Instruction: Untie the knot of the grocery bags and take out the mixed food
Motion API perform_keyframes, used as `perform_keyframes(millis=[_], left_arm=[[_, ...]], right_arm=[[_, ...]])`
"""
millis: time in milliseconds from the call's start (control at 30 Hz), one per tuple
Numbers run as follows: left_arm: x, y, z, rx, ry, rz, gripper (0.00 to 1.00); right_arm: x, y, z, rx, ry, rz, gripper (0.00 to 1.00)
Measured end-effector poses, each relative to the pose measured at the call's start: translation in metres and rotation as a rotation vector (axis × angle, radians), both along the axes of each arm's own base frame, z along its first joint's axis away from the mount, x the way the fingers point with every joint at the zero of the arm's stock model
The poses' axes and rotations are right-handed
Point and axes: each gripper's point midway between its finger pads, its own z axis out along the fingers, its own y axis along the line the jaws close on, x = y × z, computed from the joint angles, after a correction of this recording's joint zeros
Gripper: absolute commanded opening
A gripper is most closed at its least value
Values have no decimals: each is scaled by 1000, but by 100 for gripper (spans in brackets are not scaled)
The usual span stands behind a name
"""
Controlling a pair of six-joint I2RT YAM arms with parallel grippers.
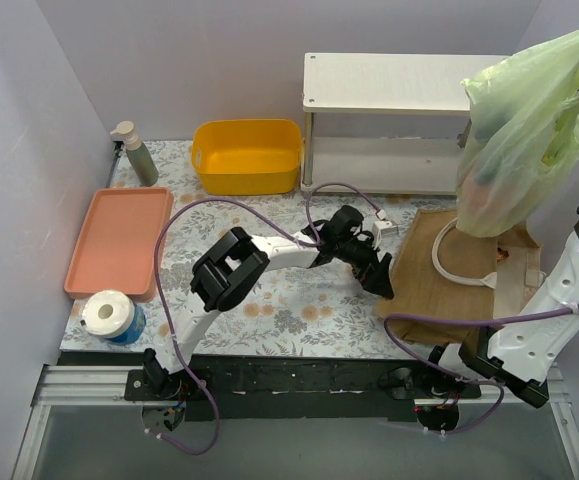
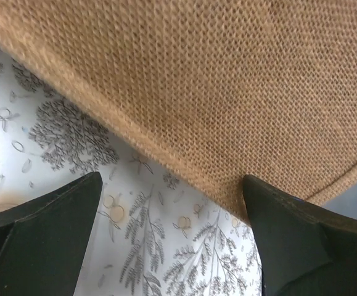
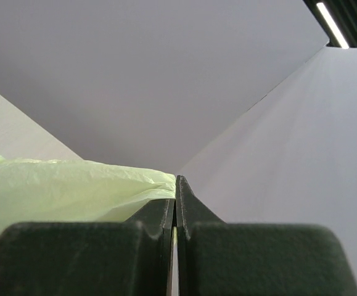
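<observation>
The pale green plastic bag point(image 1: 524, 130) is thin, crinkly film: light in itself, limp, slippery and probably easy to tear, so it seems best taken by bunched film near its top, as it is here, rather than by a single layer. It hangs below the right gripper point(image 3: 176, 206), whose jaws are pressed together with a fold of green film pinched between them and the rest spilling off to their left in the wrist view. The contents point(image 1: 489, 190) sag in the bottom as dim dark and reddish shapes, too blurred to name, so the load likely swings and pulls on that pinch. The brown tote point(image 2: 227, 80) is a stiff woven fabric, lying flat on the flowered tablecloth point(image 2: 61, 142); it should hold its shape, and its edge or white rope handle point(image 1: 447, 268) looks like the surest hold. The left gripper point(image 2: 171, 185) is spread wide and holds nothing, the tote's near edge just ahead of the fingertips, whether touching cannot be told.
</observation>
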Motion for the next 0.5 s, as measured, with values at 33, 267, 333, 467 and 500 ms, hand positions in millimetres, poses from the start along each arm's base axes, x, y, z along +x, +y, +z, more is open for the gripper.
perform_keyframes(millis=[33,267,333,467,500], left_arm=[[-4,-1,0,2,-6,-8,98],[21,91,17,119,16,161,98],[48,133,40,117,-8,254,98],[99,217,115,66,-176,459,98],[104,233,134,48,-227,493,98]], right_arm=[[4,-1,-4,15,13,11,1],[35,6,-30,126,118,130,1],[49,24,-39,138,146,191,1],[78,76,-68,138,226,320,1],[81,101,-75,128,248,381,1]])
